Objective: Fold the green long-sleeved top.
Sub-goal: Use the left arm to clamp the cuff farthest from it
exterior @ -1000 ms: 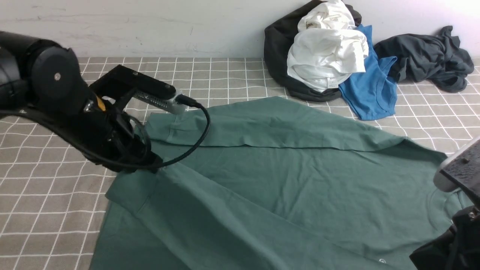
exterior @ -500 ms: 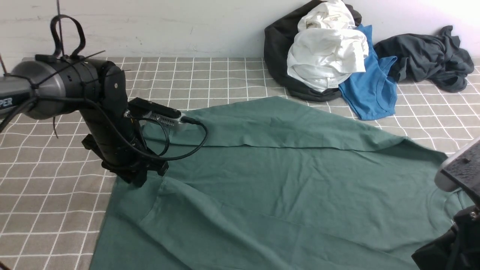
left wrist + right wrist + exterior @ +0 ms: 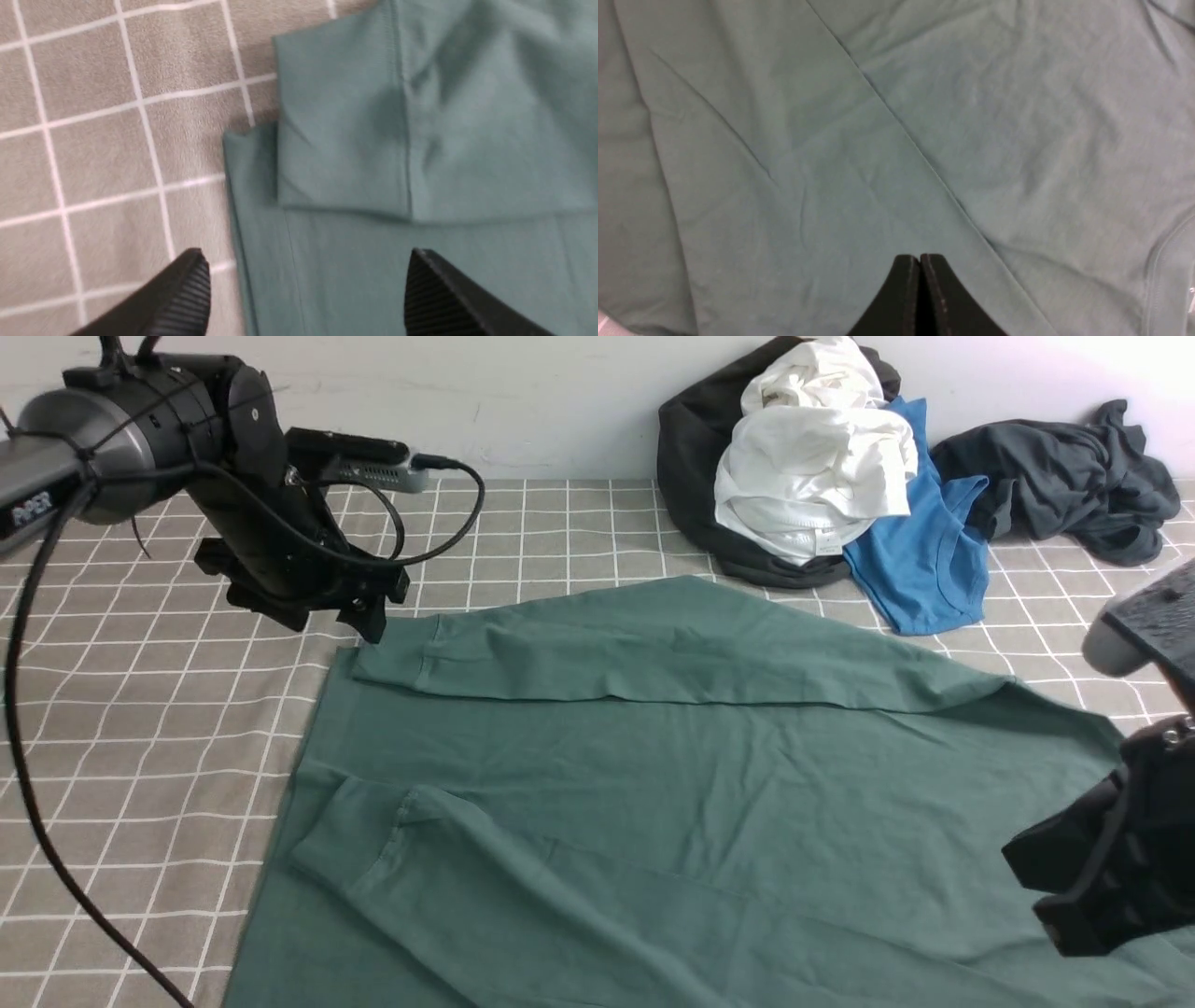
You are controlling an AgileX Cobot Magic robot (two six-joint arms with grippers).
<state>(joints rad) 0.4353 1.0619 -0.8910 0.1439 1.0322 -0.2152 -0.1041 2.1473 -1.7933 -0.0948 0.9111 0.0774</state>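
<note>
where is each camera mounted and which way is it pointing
Front view: between the arms, facing forward over the checked cloth and green top to the wall; left arm at left, right arm at lower right.
Left wrist view: on the left arm, looking down at the top's sleeve cuff and cloth; left jaws open, empty.
Right wrist view: on the right arm, looking down at green fabric; right jaws shut.
Shared: front and left wrist views both show that cuff.

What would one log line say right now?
left fingers: open, empty, above sleeve cuff | right fingers: shut, empty | green top: sleeves folded in
</note>
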